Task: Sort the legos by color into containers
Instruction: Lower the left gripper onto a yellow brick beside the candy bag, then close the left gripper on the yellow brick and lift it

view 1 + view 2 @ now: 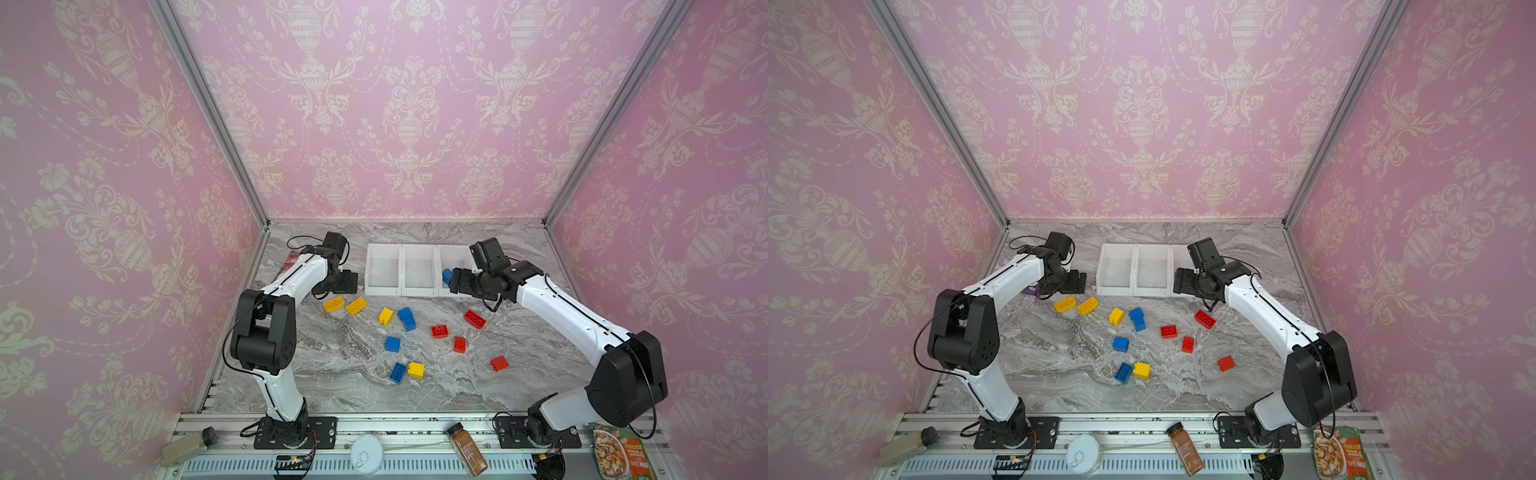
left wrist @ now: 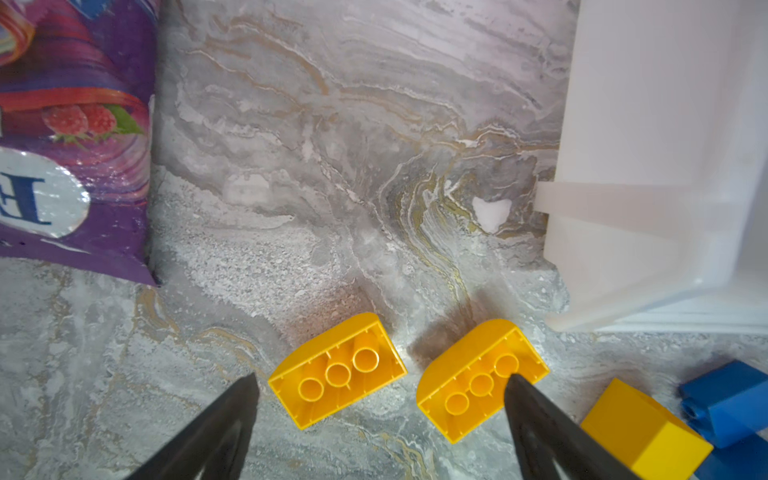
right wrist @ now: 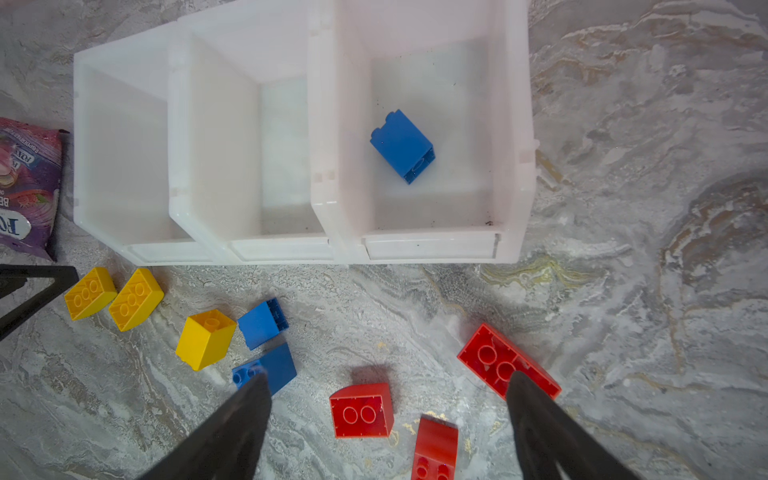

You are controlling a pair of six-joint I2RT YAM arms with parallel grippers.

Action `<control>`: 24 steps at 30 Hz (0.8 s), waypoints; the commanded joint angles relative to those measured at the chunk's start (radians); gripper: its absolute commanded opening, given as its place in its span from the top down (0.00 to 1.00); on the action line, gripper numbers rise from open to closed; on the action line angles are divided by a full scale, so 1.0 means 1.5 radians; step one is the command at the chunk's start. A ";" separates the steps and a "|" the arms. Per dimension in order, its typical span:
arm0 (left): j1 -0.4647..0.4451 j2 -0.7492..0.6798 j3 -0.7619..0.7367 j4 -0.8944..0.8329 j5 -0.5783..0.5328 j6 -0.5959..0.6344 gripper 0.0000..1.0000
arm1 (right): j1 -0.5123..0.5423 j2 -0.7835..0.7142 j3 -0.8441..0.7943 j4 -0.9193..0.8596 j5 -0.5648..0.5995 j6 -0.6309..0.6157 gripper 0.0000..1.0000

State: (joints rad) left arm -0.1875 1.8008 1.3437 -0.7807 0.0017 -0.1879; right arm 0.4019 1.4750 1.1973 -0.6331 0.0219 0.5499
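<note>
On the grey marbled bench (image 1: 332, 395), three white containers (image 1: 401, 266) are joined in a row at the back centre. Over the near edge of the right-end container the right end effector (image 3: 388, 377) is held, its jaws spread wide with nothing between them. Just left of the row the left end effector (image 2: 382, 379) is poised, jaws likewise apart and empty, above two yellow oblong bricks (image 2: 337, 370) that are laid side by side with their undersides up. One blue brick (image 3: 402, 145) is seen on its side inside the right-end container. All other legos (image 1: 392, 344) are scattered on the bench in front of the row: two more yellow, four blue and four red bricks (image 1: 439, 331), with a blue and a yellow one touching nearest the front.
</note>
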 commanded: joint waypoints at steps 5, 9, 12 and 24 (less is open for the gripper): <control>0.013 -0.003 -0.001 -0.040 0.017 0.193 0.09 | 0.007 -0.010 -0.008 0.001 -0.008 0.002 0.09; 0.013 0.005 0.001 -0.058 0.004 0.270 0.09 | 0.007 -0.007 -0.007 -0.002 -0.010 0.003 0.09; 0.014 0.015 0.005 -0.058 -0.008 0.309 0.11 | 0.007 -0.008 -0.008 -0.003 -0.012 0.006 0.09; 0.020 0.069 0.015 -0.056 -0.026 0.343 0.25 | 0.007 -0.019 -0.008 -0.013 -0.006 0.011 0.09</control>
State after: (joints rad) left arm -0.1719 1.8851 1.3472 -0.8398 -0.0097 0.2874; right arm 0.4019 1.4746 1.1973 -0.6338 0.0139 0.5526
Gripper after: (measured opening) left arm 0.751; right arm 0.909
